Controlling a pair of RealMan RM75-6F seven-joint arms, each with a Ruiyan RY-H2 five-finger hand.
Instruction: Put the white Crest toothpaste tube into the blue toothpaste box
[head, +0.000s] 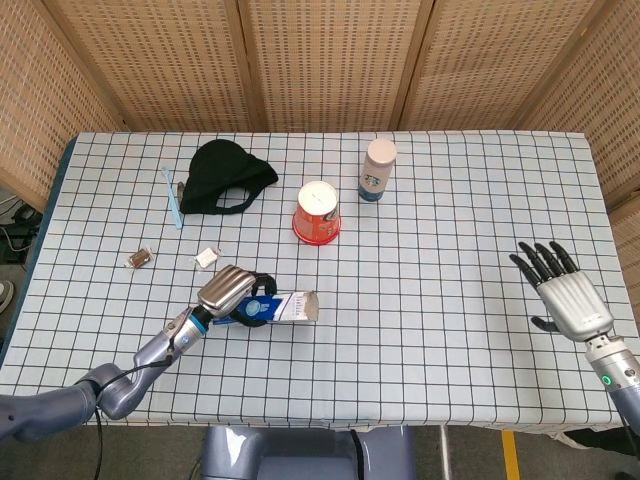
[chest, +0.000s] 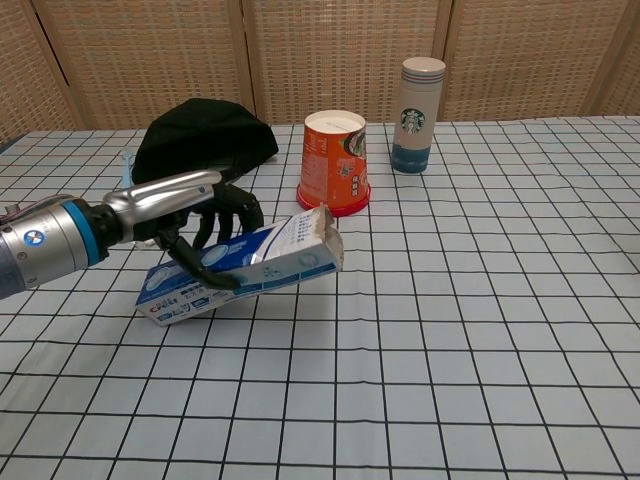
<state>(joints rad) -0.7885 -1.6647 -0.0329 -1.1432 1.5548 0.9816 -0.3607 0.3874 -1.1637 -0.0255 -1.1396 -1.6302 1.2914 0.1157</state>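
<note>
My left hand (head: 235, 293) (chest: 195, 222) grips the blue toothpaste box (head: 278, 308) (chest: 245, 267) low over the table, left of the middle near the front. The box lies nearly flat, its open flap end pointing right and its left end close to the cloth. No white Crest tube shows in either view; whether it lies inside the box cannot be told. My right hand (head: 565, 296) is open with its fingers spread, far out at the right edge of the table. The chest view does not show it.
An orange paper cup (head: 317, 212) (chest: 334, 162) stands upside down behind the box. A white Starbucks bottle (head: 377, 169) (chest: 420, 101) stands further back. A black cap (head: 227, 177) (chest: 203, 135), a blue toothbrush (head: 172, 196) and two small wrapped bits (head: 206, 257) lie at the left.
</note>
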